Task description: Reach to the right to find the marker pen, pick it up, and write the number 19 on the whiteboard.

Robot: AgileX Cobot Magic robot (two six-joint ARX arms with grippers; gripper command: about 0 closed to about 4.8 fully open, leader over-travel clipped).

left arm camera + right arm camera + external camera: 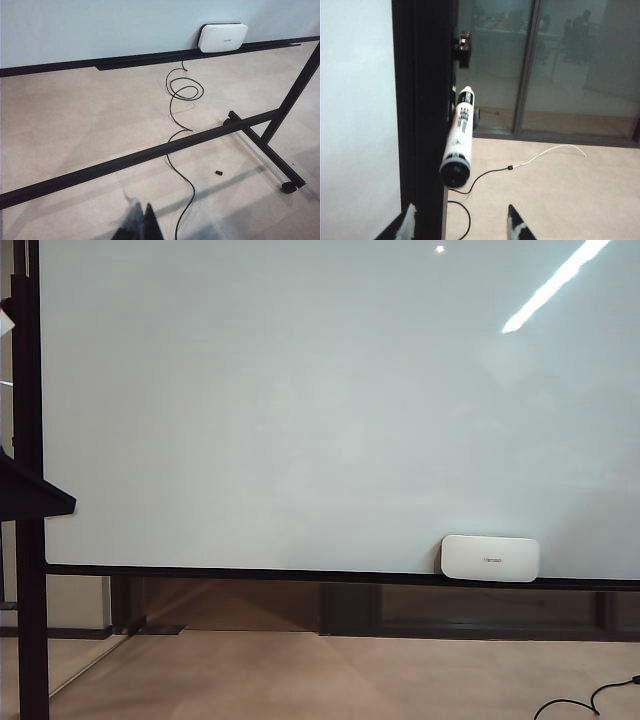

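Right gripper (461, 221) jaws apart, straddling white black-capped marker pen (459, 142) at black whiteboard frame (422, 100), lined up for pickup. Left gripper (140, 225) idle above floor, jaws together. Large glossy whiteboard (300, 410) unmarked.

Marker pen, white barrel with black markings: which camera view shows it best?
The right wrist view. The white marker pen with black end sits by the whiteboard's black frame, ahead of the open right gripper. The exterior and left wrist views show no pen; the left gripper looks shut.

Beige floor (75, 125) carries a looping black cable (181, 95) (beside the black stand (260, 140)).
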